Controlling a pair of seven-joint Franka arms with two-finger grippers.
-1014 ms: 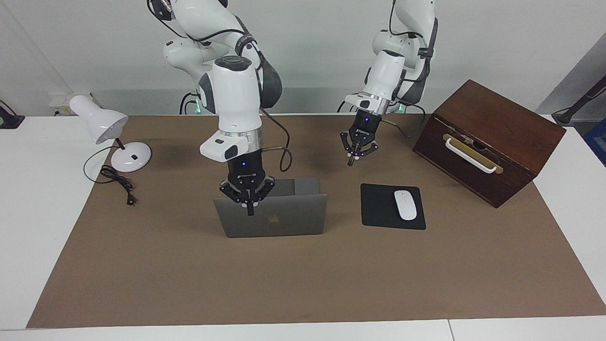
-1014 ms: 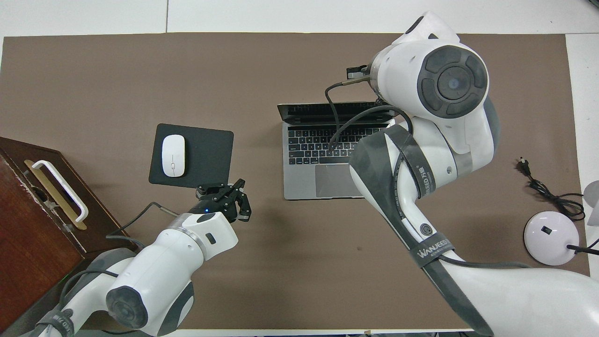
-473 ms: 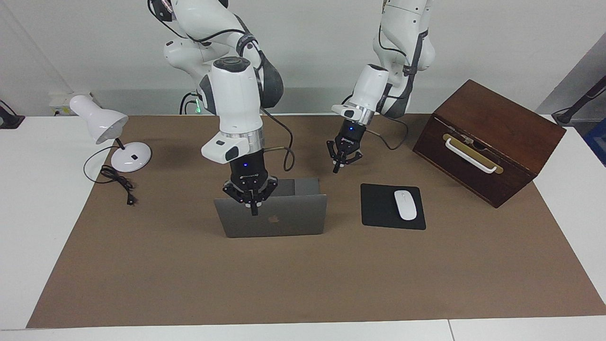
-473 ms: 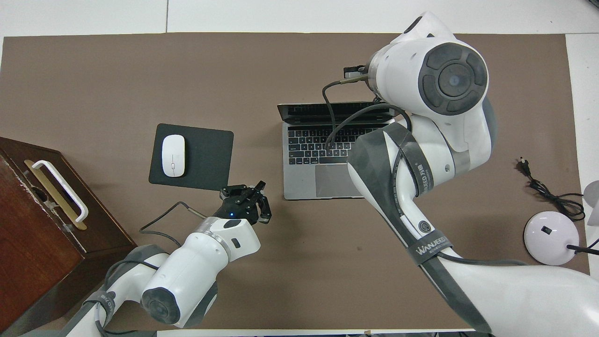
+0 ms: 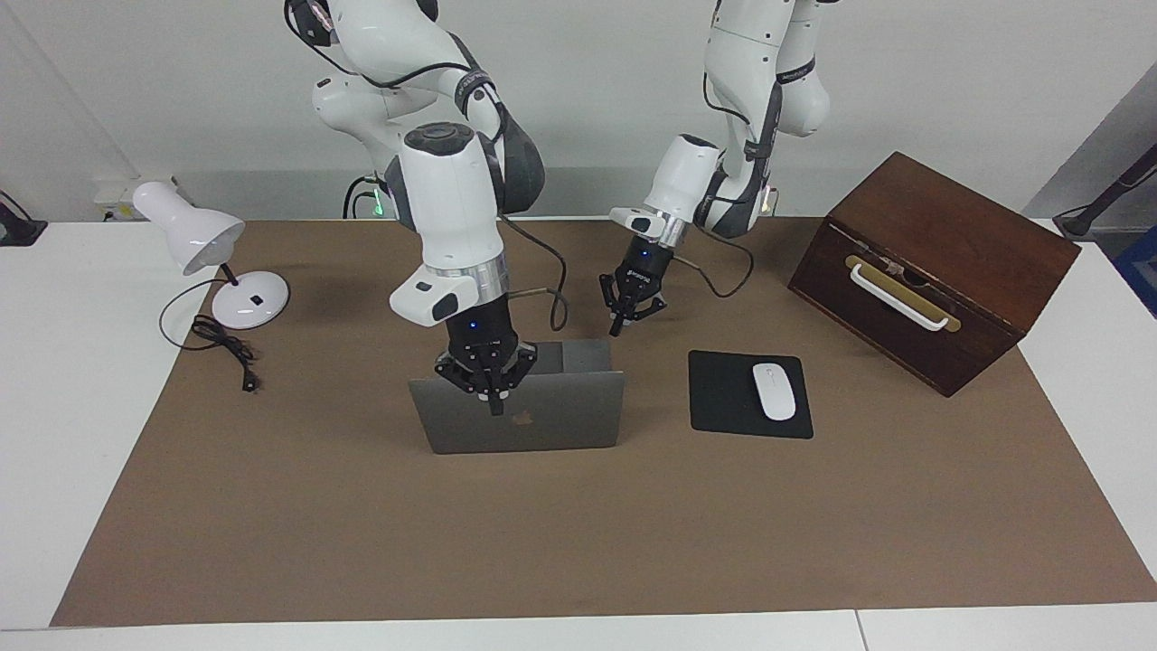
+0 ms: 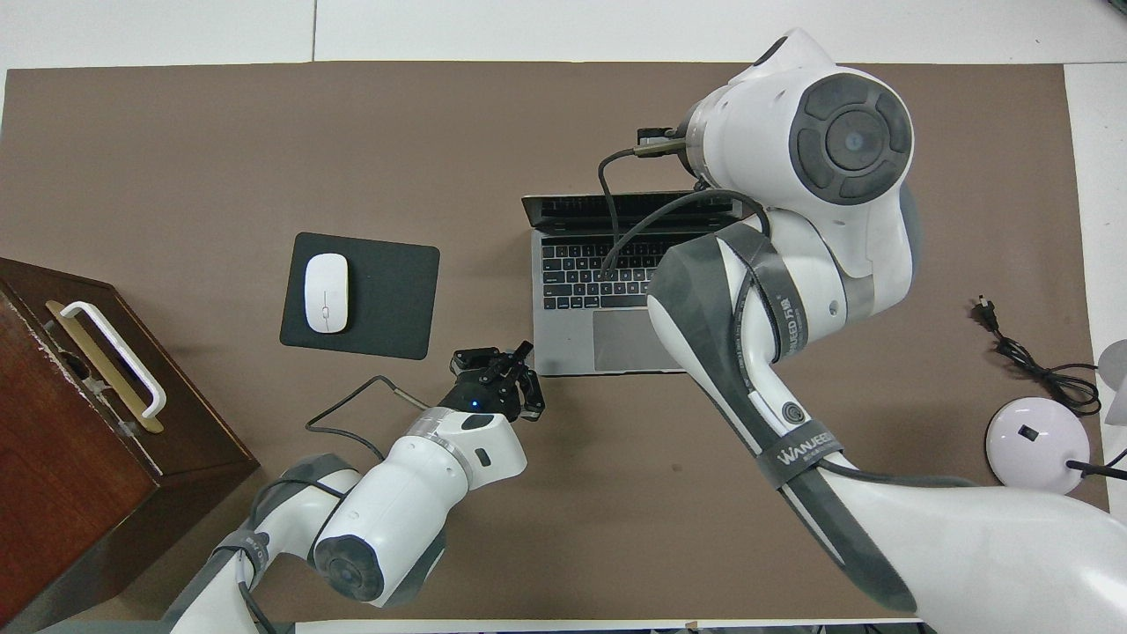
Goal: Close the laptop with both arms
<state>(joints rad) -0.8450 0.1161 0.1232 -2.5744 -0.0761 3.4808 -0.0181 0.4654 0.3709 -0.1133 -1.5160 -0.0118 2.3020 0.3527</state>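
The open laptop (image 5: 520,411) is seen mid-mat beside the mouse pad (image 5: 723,393). The right gripper (image 5: 495,409), fingertips pressed together, hovers beyond the lid's top edge. The left gripper (image 5: 617,330), likewise closed and empty, is held just above the laptop's base corner.

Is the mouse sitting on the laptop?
No, the mouse lies on the black pad, beside the laptop and apart from it.

Two white jointed arms (image 5: 447,194) with dark grey joint caps and bands. Black cables loop beside each wrist. One band is lettered "WANJEED" (image 6: 806,440).
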